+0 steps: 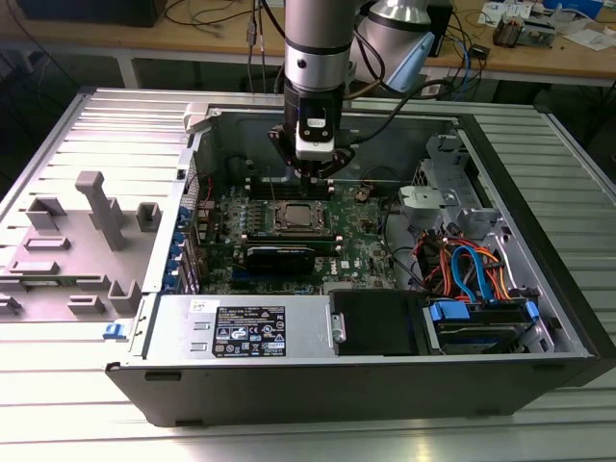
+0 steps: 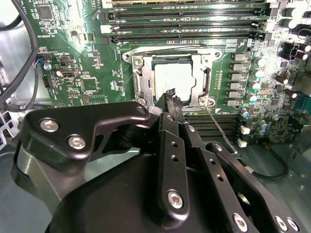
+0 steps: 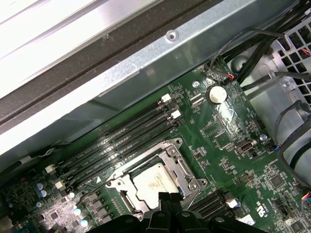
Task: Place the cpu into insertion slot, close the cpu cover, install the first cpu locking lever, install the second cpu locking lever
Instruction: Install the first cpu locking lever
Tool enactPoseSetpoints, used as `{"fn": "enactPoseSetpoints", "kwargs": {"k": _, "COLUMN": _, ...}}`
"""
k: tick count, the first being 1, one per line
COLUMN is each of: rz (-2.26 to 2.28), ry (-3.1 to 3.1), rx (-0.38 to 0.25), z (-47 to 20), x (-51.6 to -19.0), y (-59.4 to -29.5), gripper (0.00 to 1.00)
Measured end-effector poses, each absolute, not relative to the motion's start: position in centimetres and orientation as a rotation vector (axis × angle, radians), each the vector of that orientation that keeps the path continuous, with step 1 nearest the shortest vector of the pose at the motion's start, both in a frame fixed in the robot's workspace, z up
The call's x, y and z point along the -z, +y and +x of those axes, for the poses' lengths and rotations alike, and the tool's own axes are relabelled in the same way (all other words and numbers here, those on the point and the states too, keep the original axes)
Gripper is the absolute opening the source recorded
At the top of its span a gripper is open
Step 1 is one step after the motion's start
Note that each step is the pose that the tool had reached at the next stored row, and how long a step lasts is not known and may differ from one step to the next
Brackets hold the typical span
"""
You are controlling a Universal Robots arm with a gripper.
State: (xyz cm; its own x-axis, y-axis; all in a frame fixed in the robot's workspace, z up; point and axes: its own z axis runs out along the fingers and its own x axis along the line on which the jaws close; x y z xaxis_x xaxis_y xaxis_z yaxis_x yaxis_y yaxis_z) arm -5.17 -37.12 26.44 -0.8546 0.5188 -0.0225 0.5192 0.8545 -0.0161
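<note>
Motherboard [image 2: 82, 63]: gripper [image 2: 170, 94] at cpu [image 2: 174, 77] edge (cover [image 2: 138, 82] down).

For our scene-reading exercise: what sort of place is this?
Probably a robotics lab or workshop: a robot arm reaches into an open computer case on a ribbed metal table, with cable-strewn wooden workbenches behind.

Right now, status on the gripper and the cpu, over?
Gripper shut, tips at the insertion slot edge. Cpu seated, cpu cover down over it. Thin lever rod sticks out beside the gripper.
</note>
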Motion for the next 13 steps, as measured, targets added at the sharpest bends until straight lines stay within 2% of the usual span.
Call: {"fn": "enactPoseSetpoints", "kwargs": {"k": 13, "rz": 0.810, "ry": 3.017, "rx": 0.032, "z": -6.7, "x": -26.4, "y": -37.3, "gripper": 0.11}}
